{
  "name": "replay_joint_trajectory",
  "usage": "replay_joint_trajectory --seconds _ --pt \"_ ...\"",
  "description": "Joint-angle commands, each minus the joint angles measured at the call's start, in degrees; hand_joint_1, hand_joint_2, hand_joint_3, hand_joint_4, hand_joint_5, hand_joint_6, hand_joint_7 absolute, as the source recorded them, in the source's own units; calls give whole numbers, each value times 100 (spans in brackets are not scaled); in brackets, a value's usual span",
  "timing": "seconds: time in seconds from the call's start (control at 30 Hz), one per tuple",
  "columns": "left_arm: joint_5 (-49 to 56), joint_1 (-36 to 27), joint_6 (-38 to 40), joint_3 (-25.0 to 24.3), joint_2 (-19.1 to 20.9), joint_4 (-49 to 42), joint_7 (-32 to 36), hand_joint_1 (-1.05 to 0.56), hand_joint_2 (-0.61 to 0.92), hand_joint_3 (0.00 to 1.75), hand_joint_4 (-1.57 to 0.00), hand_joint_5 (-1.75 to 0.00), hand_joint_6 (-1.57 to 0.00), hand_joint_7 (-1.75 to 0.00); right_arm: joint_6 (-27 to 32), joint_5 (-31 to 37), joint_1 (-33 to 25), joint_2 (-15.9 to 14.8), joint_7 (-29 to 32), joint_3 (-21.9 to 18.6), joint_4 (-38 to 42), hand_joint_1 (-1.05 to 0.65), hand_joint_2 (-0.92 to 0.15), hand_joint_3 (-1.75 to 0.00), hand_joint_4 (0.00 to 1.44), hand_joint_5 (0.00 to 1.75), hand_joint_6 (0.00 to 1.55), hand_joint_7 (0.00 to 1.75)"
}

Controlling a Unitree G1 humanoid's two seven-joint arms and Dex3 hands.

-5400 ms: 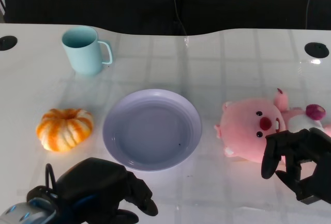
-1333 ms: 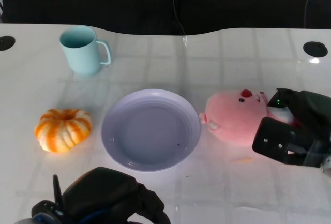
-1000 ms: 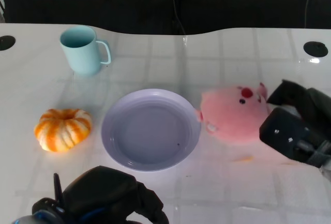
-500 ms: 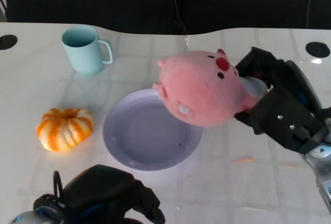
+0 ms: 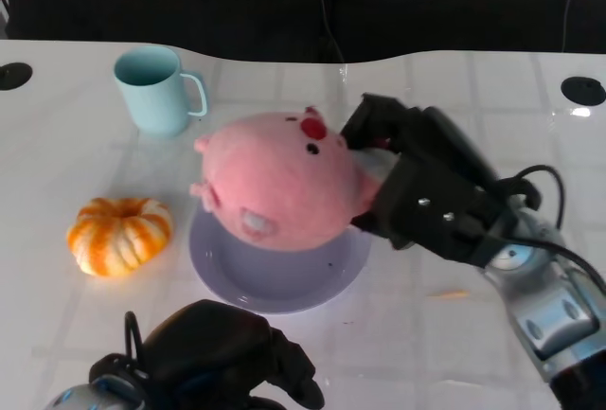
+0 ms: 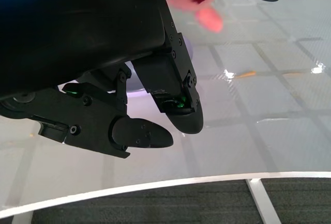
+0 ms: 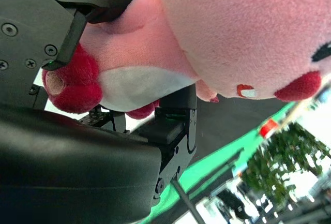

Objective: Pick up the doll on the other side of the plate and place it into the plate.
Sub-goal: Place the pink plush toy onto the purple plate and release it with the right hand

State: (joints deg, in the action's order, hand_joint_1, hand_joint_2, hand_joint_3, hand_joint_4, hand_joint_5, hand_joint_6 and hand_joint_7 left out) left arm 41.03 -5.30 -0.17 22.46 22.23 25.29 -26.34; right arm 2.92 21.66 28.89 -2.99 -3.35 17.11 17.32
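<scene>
1. At the far left, at nine o'clock from the plate, we see an orange pumpkin (image 5: 118, 236) on the white surface (image 5: 454, 334); a pale blue mug (image 5: 154, 91) stands at eleven o'clock from the plate.
2. At six o'clock, low in the head view, our left hand (image 5: 222, 361) rests with its fingers (image 6: 150, 133) curled in and holding nothing.
3. In the middle lies the lavender plate (image 5: 218, 273), mostly hidden under the pink doll (image 5: 279, 183), which is held in the air above it.
4. At three o'clock from the plate, our right hand (image 5: 421, 192) grasps the doll by its body, fingers (image 7: 77, 17) wrapped around the plush; the big head juts out toward nine o'clock.
5. We judge the risk to be in the release: the head is wide against the plate, so letting go while it overhangs the left rim could let the doll roll off toward the pumpkin.
6. Lowering too hard could also push the plate sideways.
</scene>
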Motion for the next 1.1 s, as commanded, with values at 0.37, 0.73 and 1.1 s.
replay_joint_trajectory --seconds 0.37,0.73,1.1 --pt "-37 16 127 -26 53 34 -68 -25 92 23 -74 -129 -111 -2 -38 -38 366 323 -14 33 877 -17 -74 -47 71 66 78 28" --pt "-158 -27 -63 -75 149 -40 53 -25 92 25 -76 -125 -110 -2 484 147 114 -223 -1145 367 -253 -61 -92 -23 25 23 29 0" --pt "-173 23 -31 -63 129 -70 60 -25 92 27 -77 -121 -110 -1 994 -458 -329 -680 -1832 -189 -2023 -53 -92 -23 41 48 52 9"
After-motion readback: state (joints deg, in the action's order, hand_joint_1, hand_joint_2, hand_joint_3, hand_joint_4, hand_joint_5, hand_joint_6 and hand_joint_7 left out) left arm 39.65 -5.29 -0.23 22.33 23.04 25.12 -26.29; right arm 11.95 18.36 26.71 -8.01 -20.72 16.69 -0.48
